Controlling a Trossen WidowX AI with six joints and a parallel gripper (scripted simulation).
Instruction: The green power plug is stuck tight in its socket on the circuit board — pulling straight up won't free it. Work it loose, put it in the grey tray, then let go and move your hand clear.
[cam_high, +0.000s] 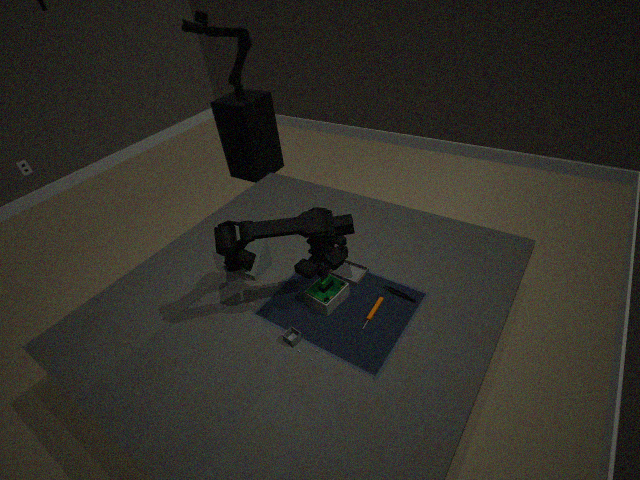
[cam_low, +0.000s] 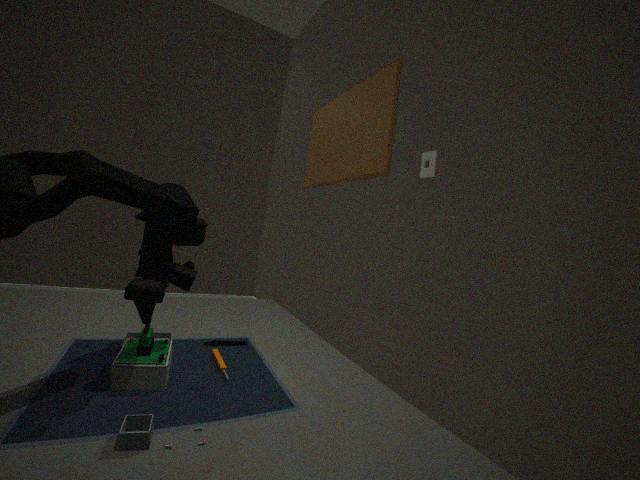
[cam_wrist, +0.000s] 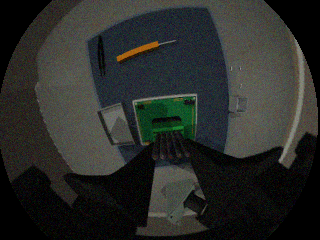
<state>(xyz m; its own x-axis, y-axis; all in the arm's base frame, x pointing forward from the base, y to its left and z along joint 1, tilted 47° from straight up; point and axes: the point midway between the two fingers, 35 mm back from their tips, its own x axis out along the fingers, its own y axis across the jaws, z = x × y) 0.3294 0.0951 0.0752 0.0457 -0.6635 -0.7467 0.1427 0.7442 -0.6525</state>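
The green power plug stands at the black socket on the green circuit board. Dark wires rise from the plug. My gripper points down over the board and is shut on the plug. The fingertips partly hide the plug, and how deep it sits in the socket cannot be told. The shallow grey tray lies beside the board's pale box, with nothing to be made out in it.
An orange screwdriver and black tweezers lie on the blue mat. A small open box and small screws are at the mat's edge.
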